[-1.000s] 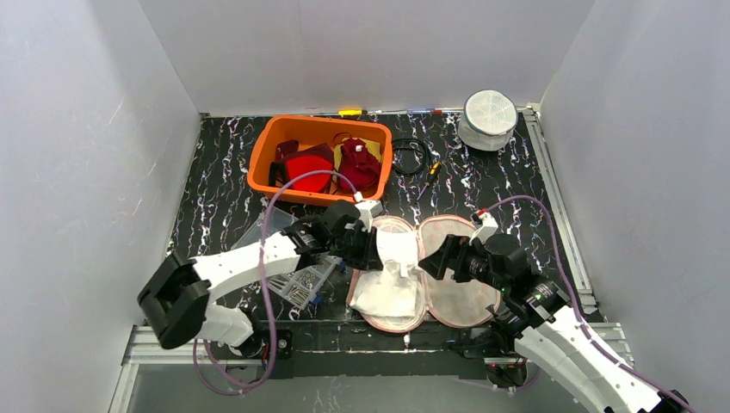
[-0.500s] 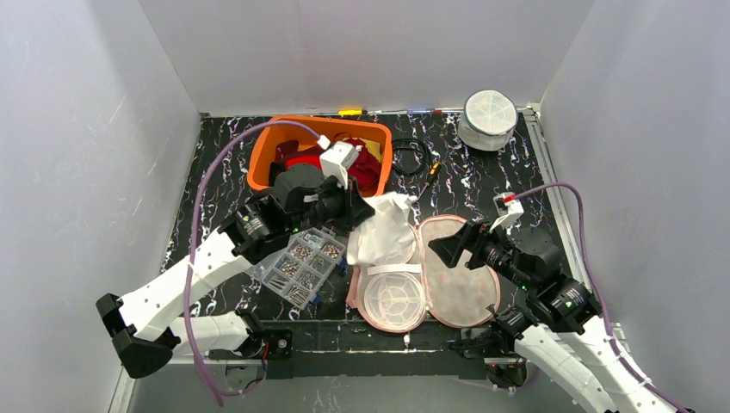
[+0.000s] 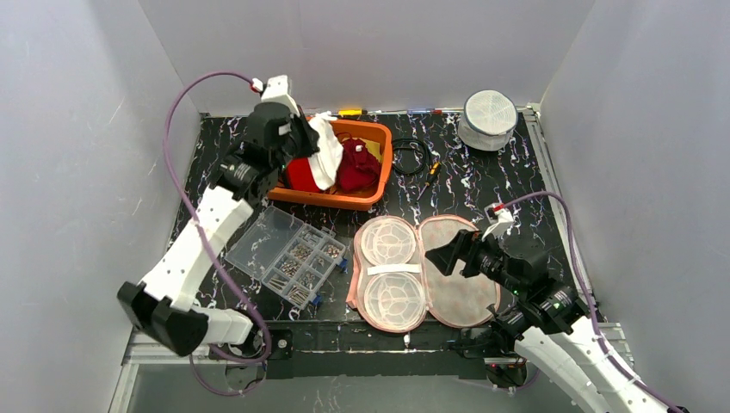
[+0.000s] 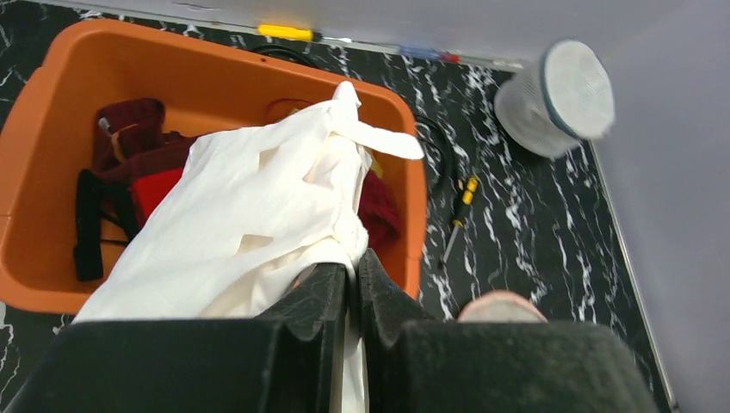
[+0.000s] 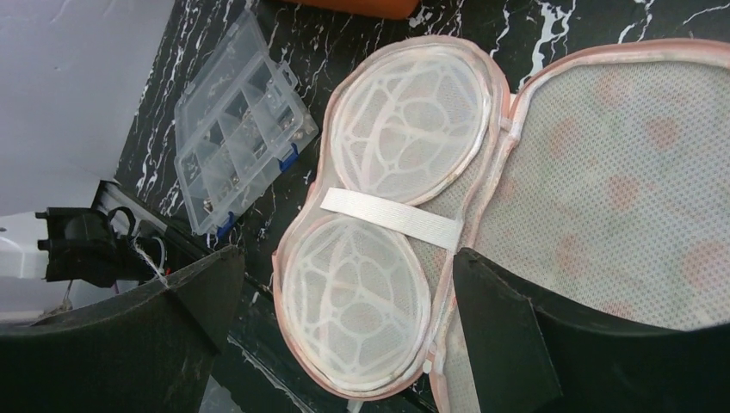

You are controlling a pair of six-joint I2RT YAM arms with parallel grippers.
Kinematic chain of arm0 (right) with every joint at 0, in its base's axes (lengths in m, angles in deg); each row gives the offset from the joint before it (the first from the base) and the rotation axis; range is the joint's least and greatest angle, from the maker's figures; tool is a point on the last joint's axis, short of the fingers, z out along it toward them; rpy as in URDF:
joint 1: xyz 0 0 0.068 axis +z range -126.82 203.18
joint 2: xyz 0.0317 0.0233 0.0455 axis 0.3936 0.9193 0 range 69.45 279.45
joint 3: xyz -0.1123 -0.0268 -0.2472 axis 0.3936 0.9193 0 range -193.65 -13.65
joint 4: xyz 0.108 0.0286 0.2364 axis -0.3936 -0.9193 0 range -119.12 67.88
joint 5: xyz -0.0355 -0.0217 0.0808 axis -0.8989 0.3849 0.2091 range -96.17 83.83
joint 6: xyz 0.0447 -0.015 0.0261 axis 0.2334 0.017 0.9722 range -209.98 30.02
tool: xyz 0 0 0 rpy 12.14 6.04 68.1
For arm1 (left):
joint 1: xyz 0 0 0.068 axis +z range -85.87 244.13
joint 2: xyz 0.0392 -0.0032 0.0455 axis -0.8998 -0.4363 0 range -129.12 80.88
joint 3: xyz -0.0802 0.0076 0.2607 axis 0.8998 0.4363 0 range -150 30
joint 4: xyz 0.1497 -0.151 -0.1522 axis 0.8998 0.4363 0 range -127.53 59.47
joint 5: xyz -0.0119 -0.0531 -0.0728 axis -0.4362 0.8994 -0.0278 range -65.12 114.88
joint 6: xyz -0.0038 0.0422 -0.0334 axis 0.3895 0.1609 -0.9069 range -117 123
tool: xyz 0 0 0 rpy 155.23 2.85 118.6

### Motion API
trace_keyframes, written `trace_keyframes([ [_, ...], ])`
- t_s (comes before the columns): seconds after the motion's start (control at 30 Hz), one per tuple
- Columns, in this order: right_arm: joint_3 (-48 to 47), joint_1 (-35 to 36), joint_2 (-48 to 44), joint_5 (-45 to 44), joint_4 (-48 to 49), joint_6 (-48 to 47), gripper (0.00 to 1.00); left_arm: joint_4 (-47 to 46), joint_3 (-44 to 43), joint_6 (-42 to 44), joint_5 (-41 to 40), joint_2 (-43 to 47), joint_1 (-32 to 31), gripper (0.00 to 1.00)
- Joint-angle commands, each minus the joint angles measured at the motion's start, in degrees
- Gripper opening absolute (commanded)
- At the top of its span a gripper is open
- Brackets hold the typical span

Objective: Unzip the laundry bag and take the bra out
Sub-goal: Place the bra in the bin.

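The pink mesh laundry bag (image 3: 423, 274) (image 5: 551, 198) lies unzipped and spread flat near the table's front, its two white cup frames (image 3: 389, 268) bare. The white bra (image 3: 327, 151) (image 4: 258, 206) hangs over the orange bin (image 3: 372, 194) (image 4: 52, 86) at the back left. My left gripper (image 3: 308, 143) (image 4: 353, 267) is shut on the bra's fabric, high above the bin. My right gripper (image 3: 448, 255) (image 5: 344, 301) stands open well above the bag's right half, nothing between its fingers.
Red and dark clothes (image 3: 355, 165) fill the orange bin. A clear compartment box (image 3: 288, 256) of small parts sits left of the bag. A black cable (image 3: 411, 155), a screwdriver (image 3: 432, 172) and a round mesh basket (image 3: 487, 119) lie at the back right.
My left gripper has lifted the bra out of the bag and carried it back and left, over the orange bin. The right gripper stayed open beside the bag.
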Motion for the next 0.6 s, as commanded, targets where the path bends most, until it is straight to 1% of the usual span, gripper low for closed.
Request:
trace_keyframes([
  [0.0,2.87,-0.15,-0.86,2.45,5.11,1.22,0.98,-9.08,-2.47,-3.03,7.55,-5.02,7.27,0.0],
  [0.07,3.68,-0.07,-0.61,2.98,5.5,1.23,0.98,-11.43,-5.42,-1.1,9.04,-9.53,8.55,0.0],
  [0.17,5.04,-0.12,-0.85,3.5,6.06,1.28,0.97,-11.55,-10.97,0.4,11.57,-15.9,9.8,0.0],
  [0.27,6.43,-0.06,-1.95,3.43,6.24,1.36,0.98,-12.07,-13.23,1.76,12.15,-21.01,10.29,0.0],
  [0.4,7.22,-0.07,-3.34,3.01,5.51,0.76,0.97,-14.11,-10.82,0.03,13.04,-25.89,11.54,0.0],
  [0.57,8.02,-0.08,-2.68,3.2,6.42,0.18,0.98,-18.54,-3.7,-2.75,16.34,-28.27,11.95,0.0],
])
